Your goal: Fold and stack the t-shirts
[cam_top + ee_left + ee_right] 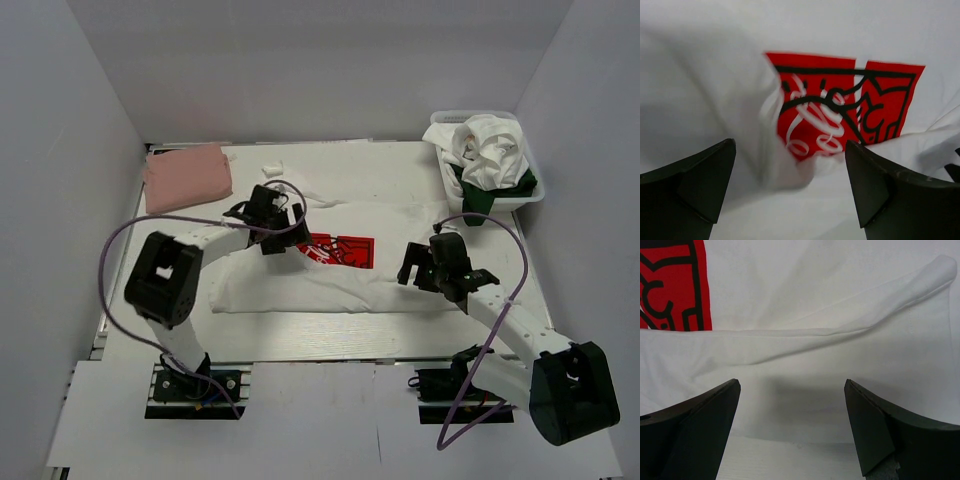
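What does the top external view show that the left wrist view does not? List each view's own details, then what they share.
Only top external: the folded salmon-pink t-shirt, the basket of crumpled shirts, the right end effector. Only left wrist: a fold crossing the left side of the red print. Both: the white t-shirt, the white script on its red print and the open left end effector.
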You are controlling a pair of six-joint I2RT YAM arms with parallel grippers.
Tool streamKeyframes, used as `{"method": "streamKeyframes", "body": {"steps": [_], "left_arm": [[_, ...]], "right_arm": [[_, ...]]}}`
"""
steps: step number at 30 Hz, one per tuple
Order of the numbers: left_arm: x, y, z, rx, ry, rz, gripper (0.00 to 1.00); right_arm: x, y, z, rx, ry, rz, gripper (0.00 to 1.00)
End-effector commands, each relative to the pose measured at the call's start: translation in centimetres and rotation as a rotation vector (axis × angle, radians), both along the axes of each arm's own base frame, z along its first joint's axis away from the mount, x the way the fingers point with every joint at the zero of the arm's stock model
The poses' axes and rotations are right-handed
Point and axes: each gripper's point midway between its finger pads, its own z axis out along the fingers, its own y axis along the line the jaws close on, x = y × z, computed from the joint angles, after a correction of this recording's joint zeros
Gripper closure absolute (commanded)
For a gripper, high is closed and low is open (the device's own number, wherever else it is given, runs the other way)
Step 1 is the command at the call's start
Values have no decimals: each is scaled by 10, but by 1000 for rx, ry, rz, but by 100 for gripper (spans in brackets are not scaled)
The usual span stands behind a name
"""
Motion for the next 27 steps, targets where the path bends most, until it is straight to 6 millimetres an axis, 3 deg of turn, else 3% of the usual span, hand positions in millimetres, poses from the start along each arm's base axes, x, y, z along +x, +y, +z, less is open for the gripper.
{"method": "streamKeyframes", "body": {"steps": [1,2,3,5,6,8,9,10,11,13,16,17,18,19,20,21,22,24,25,26,27], "left_arm": [[35,-52,35,-130,-99,-143,0],[43,-58,34,-137,-103,-160,0],[64,-68,35,-134,-120,-172,0],[74,-78,34,-120,-107,-190,0],[88,-85,52,-133,-141,-191,0],[101,-89,46,-118,-139,-191,0],[114,-93,59,-114,-178,-188,0],[114,-90,46,-87,-136,-178,0],[122,-91,53,-73,-153,-172,0],[116,-84,48,-34,-118,-170,0],[99,-55,44,64,-103,-110,0],[83,-29,21,159,-68,-55,0],[73,-15,24,192,-72,-15,0],[63,1,57,195,-139,39,0],[38,33,63,249,-151,146,0],[25,50,63,258,-150,193,0],[-9,74,30,301,-73,216,0],[-22,84,29,254,-120,299,0],[-43,98,4,277,-83,336,0],[-44,90,8,204,-110,334,0],[-52,87,-2,185,-85,320,0]], "right_arm": [[12,5,14,28,-66,8,10],[13,6,15,29,-72,6,10],[13,7,16,31,-75,6,10],[15,6,22,39,-94,-5,10],[15,5,23,42,-98,-10,10],[14,5,22,42,-93,-11,10],[14,4,22,39,-93,-17,10],[12,3,19,32,-83,-20,10],[13,0,20,23,-84,-32,10],[12,-3,20,6,-82,-36,10],[13,-7,24,-15,-97,-46,10],[15,-7,28,-10,-113,-51,10],[14,-7,27,-11,-116,-50,10],[15,-8,28,-11,-122,-54,10],[14,-9,24,-15,-118,-54,10],[13,-8,20,-15,-111,-51,10],[16,-7,20,-14,-121,-45,10],[18,-2,10,-6,-100,-29,10],[19,-1,9,0,-95,-34,10],[20,1,0,0,-74,-32,10],[21,0,-2,-4,-68,-38,10]]}}
